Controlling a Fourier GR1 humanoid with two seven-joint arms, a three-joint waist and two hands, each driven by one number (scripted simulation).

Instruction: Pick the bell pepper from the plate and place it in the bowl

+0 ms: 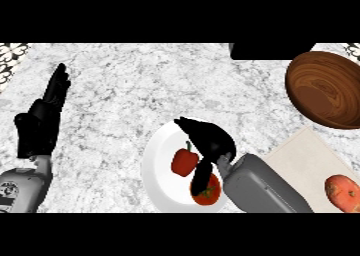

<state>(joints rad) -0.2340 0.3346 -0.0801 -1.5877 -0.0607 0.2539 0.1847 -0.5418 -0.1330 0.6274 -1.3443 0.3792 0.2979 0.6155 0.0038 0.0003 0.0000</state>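
A red bell pepper [184, 161] with a green stem lies on the white plate [159, 155] near the view's lower middle. My right hand [208, 138] hovers over the plate just right of the pepper, fingers curled downward, thumb reaching down toward a red tomato [208, 195] at the plate's lower edge. Nothing is held in it. The brown wooden bowl [329, 90] stands at the upper right, empty. My left hand [43, 120] rests open at the left, fingers pointing up.
A beige cutting board [308, 155] lies at the right with an orange-red potato [345, 194] on it. A dark block [270, 50] sits at the counter's far edge. Patterned tiles [7, 65] border the marble counter at the left.
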